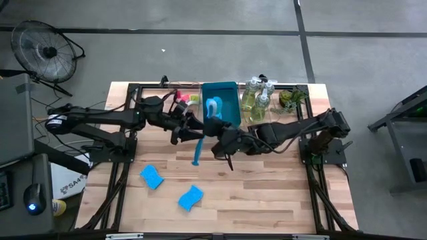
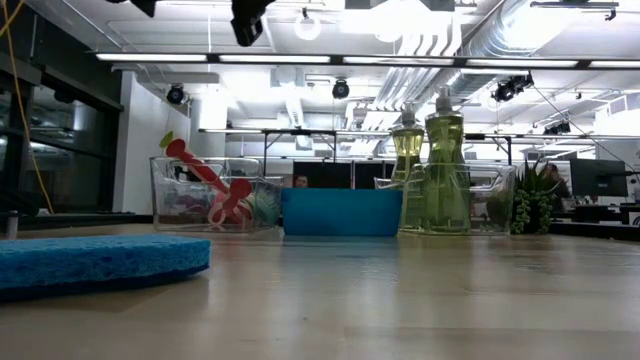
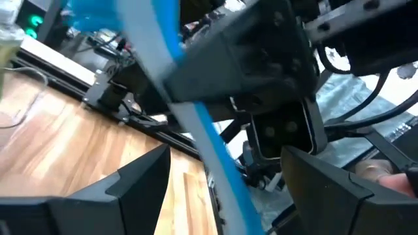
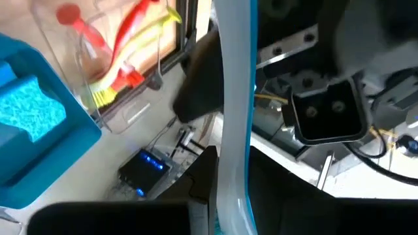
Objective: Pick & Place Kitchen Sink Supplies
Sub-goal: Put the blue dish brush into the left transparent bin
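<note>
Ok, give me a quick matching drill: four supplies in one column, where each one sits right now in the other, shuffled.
1. teal brush
2. pump bottles
3. red brush
4. loose sponges

A. on the bare table
B. in the right-hand clear tray, beside the blue bin
C. in the right gripper jaws, off the table
D. in the left-hand clear tray

Pairs: 1-C, 2-B, 3-D, 4-A

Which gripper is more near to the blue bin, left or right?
Right. The left gripper sits just beside the blue bin, open; the right gripper is nearer to it, holding the teal brush.
</note>
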